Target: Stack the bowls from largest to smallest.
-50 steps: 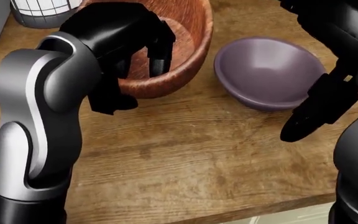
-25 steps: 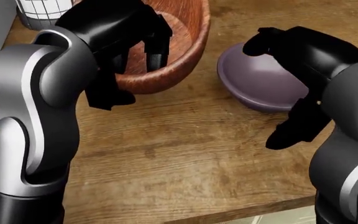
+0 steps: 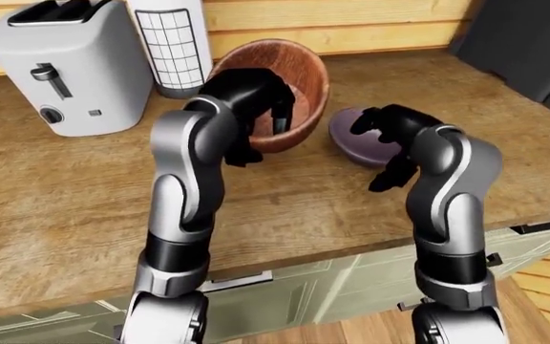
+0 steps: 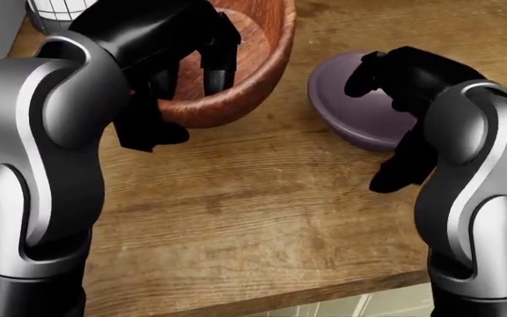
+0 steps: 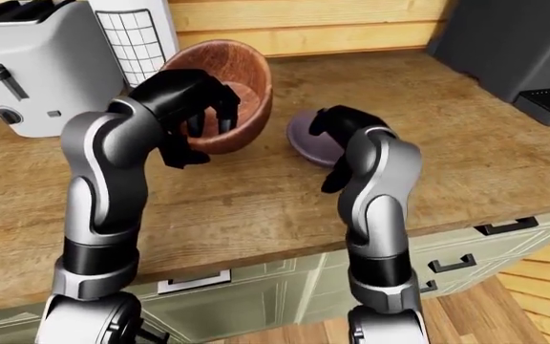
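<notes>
Broadly, the wooden bench (image 3: 55,208) takes up most of the scene, with pale green cabinet fronts (image 3: 285,301) under its near edge and a plank wall (image 3: 351,29) along the top; a dark appliance (image 5: 523,43) fills the upper right corner of the right-eye view; a white toaster (image 3: 65,68) sits at the upper left, and beside it stands a white canister (image 3: 172,46) marked with a black grid; no lettering or brand can be read on either. Next in size comes the brown wooden bowl (image 4: 262,49), tipped so its opening faces the camera, just right of the canister; the left robot hand (image 4: 188,56) is clamped on its near rim, dark fingers (image 4: 218,66) hooked down inside the bowl and the thumb pressed on the outer wall below. Just right of it, close but apart, rests the smaller purple bowl (image 4: 341,99), upright with its base on the bench; the right robot hand (image 4: 386,86) reaches over its right-hand rim with fingers spread and uncurled, one finger (image 4: 363,76) lying across the bowl's inside and the thumb (image 4: 399,168) hanging down outside toward the bench, not closed round it.
</notes>
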Available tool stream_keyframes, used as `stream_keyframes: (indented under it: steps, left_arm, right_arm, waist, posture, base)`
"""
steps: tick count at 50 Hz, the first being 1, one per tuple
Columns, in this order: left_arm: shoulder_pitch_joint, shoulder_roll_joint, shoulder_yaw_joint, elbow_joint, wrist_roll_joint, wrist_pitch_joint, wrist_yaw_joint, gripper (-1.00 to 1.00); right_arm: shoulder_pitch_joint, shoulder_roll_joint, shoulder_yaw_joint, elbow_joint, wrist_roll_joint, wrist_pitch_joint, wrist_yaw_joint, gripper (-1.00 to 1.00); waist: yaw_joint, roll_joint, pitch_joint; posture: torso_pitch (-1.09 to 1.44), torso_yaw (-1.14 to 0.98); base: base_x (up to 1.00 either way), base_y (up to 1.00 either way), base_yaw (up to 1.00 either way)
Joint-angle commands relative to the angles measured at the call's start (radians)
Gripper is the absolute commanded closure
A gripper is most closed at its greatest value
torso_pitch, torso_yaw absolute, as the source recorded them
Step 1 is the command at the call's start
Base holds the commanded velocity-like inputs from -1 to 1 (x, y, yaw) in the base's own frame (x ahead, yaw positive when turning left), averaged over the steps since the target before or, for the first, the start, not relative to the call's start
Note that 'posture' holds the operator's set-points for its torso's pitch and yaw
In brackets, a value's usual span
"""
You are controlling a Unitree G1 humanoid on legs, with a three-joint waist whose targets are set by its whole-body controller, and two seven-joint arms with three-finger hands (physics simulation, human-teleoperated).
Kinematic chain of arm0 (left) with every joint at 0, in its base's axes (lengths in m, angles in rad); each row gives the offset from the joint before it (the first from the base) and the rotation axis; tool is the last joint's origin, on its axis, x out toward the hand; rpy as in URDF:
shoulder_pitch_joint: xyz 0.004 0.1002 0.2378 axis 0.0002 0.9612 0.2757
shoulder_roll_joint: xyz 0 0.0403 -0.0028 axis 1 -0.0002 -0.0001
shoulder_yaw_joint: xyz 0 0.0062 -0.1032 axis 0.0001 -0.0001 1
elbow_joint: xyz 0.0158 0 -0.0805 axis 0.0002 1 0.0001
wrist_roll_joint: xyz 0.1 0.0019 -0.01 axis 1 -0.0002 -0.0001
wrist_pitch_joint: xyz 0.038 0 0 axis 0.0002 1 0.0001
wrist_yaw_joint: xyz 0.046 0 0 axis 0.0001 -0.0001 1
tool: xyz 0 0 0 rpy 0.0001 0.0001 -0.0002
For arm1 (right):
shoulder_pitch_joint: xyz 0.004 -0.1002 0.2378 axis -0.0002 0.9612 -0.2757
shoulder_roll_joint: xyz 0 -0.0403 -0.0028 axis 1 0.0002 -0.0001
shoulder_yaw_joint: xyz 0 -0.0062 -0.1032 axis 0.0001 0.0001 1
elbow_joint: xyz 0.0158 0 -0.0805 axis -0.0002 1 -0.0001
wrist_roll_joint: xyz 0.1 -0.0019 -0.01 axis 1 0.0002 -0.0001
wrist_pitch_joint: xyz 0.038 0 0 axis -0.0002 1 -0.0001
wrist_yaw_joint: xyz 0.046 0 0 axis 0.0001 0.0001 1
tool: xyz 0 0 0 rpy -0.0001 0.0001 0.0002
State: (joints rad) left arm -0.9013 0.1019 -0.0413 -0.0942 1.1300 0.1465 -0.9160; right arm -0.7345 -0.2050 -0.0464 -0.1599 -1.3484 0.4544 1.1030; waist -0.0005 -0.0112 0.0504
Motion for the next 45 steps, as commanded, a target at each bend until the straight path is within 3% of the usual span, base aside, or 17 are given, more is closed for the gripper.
stream_keyframes:
  steps: [1, 16, 20, 29, 36, 39, 45]
  left_arm:
    - [-0.04, 0.004, 0.01, -0.04, -0.003, -0.006, 0.027, 1.0]
    - [-0.036, -0.001, 0.007, -0.047, -0.009, 0.004, 0.031, 1.0]
    - [-0.035, 0.002, 0.009, -0.044, -0.014, 0.002, 0.033, 1.0]
    - [-0.024, 0.005, 0.01, -0.041, -0.025, -0.007, 0.04, 1.0]
    - [-0.015, 0.002, 0.006, -0.06, -0.023, -0.007, 0.029, 1.0]
    - [-0.005, -0.004, 0.002, -0.071, -0.018, -0.008, 0.024, 1.0]
    - [0.001, -0.006, 0.003, -0.082, -0.016, -0.01, 0.017, 1.0]
  right_arm:
    - [-0.038, -0.011, -0.003, -0.023, -0.008, -0.004, -0.022, -0.36]
    - [-0.055, -0.014, 0.011, 0.154, 0.018, -0.003, -0.111, -0.12]
    - [-0.05, -0.005, 0.019, 0.181, 0.018, -0.006, -0.127, 0.06]
    - [0.03, 0.014, 0.05, 0.243, -0.026, -0.062, -0.214, 0.09]
    - [0.076, 0.014, 0.043, 0.212, -0.06, -0.107, -0.226, 0.66]
    - [0.076, 0.011, 0.032, 0.17, -0.068, -0.111, -0.206, 1.0]
    - [0.09, -0.025, -0.002, 0.043, -0.078, -0.142, -0.136, 1.0]
  waist:
    - [0.0, -0.003, -0.033]
    - [0.002, -0.007, -0.037]
    - [0.003, -0.01, -0.037]
    - [0.006, -0.016, -0.04]
    - [0.011, -0.021, -0.045]
    - [0.013, -0.022, -0.046]
    - [0.014, -0.023, -0.048]
  posture:
    - [0.0, 0.0]
    - [0.0, 0.0]
    - [0.0, 0.0]
    - [0.0, 0.0]
    - [0.0, 0.0]
    - [0.0, 0.0]
    - [0.0, 0.0]
  base:
    - [0.0, 0.0, 0.0]
    - [0.0, 0.0, 0.0]
    - [0.0, 0.0, 0.0]
    - [0.0, 0.0, 0.0]
    - [0.0, 0.0, 0.0]
    - [0.0, 0.0, 0.0]
    - [0.0, 0.0, 0.0]
